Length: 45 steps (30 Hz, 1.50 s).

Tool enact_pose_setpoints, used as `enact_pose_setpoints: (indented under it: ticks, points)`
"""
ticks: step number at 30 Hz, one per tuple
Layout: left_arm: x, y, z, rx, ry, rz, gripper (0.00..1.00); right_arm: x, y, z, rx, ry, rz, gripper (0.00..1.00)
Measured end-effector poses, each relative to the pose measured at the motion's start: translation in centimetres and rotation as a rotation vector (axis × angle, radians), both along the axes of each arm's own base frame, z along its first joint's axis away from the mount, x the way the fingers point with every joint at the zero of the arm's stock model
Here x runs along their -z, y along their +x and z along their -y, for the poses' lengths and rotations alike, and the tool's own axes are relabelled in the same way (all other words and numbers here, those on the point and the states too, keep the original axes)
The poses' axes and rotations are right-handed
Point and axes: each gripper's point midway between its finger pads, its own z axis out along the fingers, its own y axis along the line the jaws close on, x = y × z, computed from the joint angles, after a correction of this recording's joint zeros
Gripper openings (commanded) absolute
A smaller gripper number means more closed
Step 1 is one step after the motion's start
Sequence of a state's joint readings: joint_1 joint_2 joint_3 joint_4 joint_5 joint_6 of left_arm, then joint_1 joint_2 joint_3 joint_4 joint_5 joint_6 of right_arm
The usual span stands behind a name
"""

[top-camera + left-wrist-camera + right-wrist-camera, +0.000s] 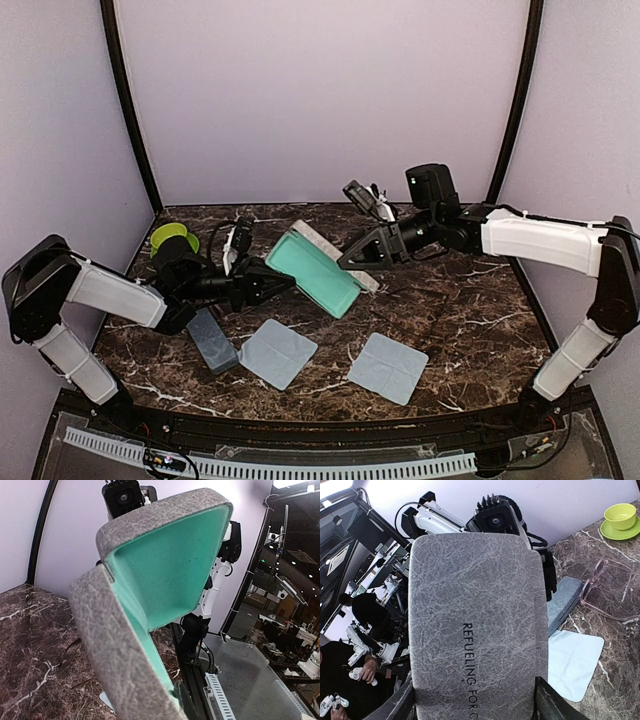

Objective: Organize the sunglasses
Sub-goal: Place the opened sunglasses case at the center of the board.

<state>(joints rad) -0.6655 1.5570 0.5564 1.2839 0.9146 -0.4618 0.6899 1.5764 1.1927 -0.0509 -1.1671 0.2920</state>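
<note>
A grey case (pixel 315 268) with teal lining is held open above the table's middle, between both arms. My right gripper (pixel 352 258) is shut across the width of the far half. Its fingers (pixel 552 702) flank the lettered grey shell (pixel 475 610). My left gripper (pixel 272 285) is shut on the rim of the near half (pixel 115 645), with one dark finger (pixel 187 702) against the teal inside. The open case holds nothing. The sunglasses (pixel 607 592), thin and pale-rimmed in this light, lie flat on the marble in the right wrist view. My left arm hides them from above.
A closed grey case (pixel 212 340) lies at the front left. Two pale blue cloths (pixel 277 352) (pixel 388 367) are spread near the front edge. A green cup on a saucer (pixel 172 238) stands at the back left. Walls close off three sides.
</note>
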Motion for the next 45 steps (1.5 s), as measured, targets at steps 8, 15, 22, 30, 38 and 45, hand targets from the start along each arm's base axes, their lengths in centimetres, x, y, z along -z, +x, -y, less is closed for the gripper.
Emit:
enact_pose_setpoints:
  ticks: [8, 15, 22, 30, 38, 45]
  points:
    - [0.9, 0.0, -0.5, -0.044, 0.003, -0.012, 0.76, 2.8, 4.2, 0.6, 0.189, -0.131, -0.068, 0.24]
    - [-0.7, 0.3, -2.1, -0.177, -0.007, 0.047, 0.84, 10.4, 8.8, 2.4, 0.402, -0.374, -0.133, 0.26]
    - [-0.1, 3.8, -3.9, -0.436, 0.105, 0.044, 0.84, 16.2, 9.8, 2.4, 0.41, -0.508, -0.185, 0.29]
    - [3.6, 6.1, -5.1, -0.573, 0.25, -0.038, 0.84, 19.1, 9.8, 0.8, 0.315, -0.487, -0.272, 0.32]
    - [5.4, 6.6, -5.3, -0.596, 0.3, -0.073, 0.84, 19.2, 9.5, -0.3, 0.254, -0.421, -0.328, 0.45]
    - [5.9, 6.7, -5.2, -0.596, 0.314, -0.085, 0.84, 19.6, 9.4, -0.7, 0.232, -0.399, -0.369, 0.58]
